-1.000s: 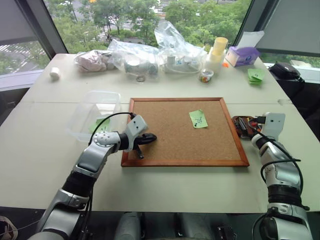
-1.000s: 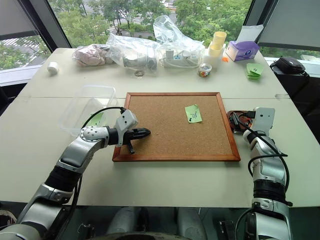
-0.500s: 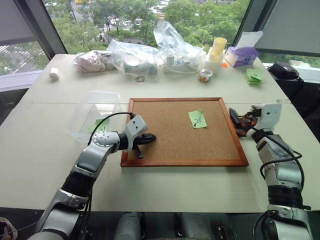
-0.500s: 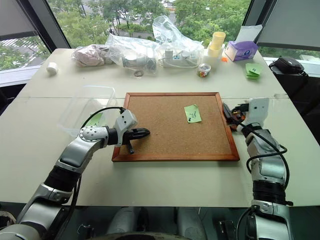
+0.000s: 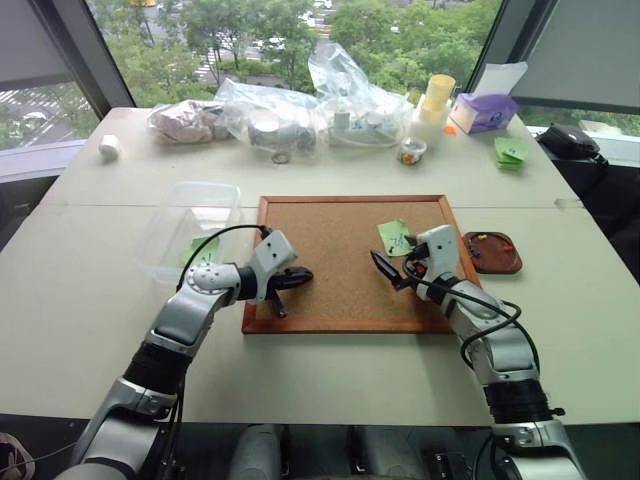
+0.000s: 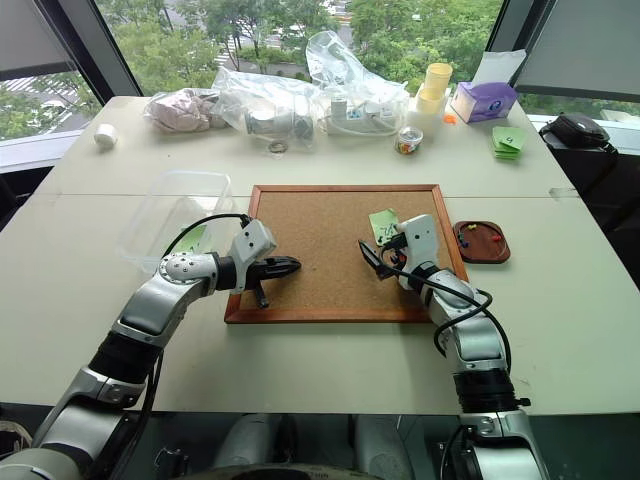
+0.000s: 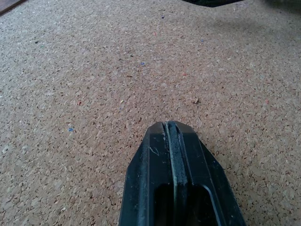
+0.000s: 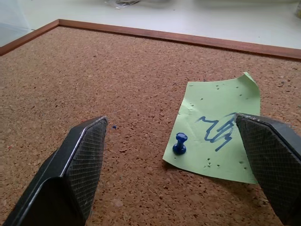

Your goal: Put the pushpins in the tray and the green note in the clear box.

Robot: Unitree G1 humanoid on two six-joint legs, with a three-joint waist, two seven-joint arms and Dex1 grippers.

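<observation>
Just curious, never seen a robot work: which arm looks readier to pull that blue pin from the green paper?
The right gripper: open beside the blue pushpin in the pale green note. The left gripper is shut, farther away.

I see coarse, speckled matt cork on the corkboard (image 8: 94, 70) inside its smooth reddish wood frame (image 5: 350, 326). The green note (image 8: 221, 136) is thin matt paper, pricked with small holes, pinned by a glossy blue plastic pushpin (image 8: 179, 143). My right gripper's pads (image 8: 87, 160) carry a fine cross-hatched texture.
</observation>
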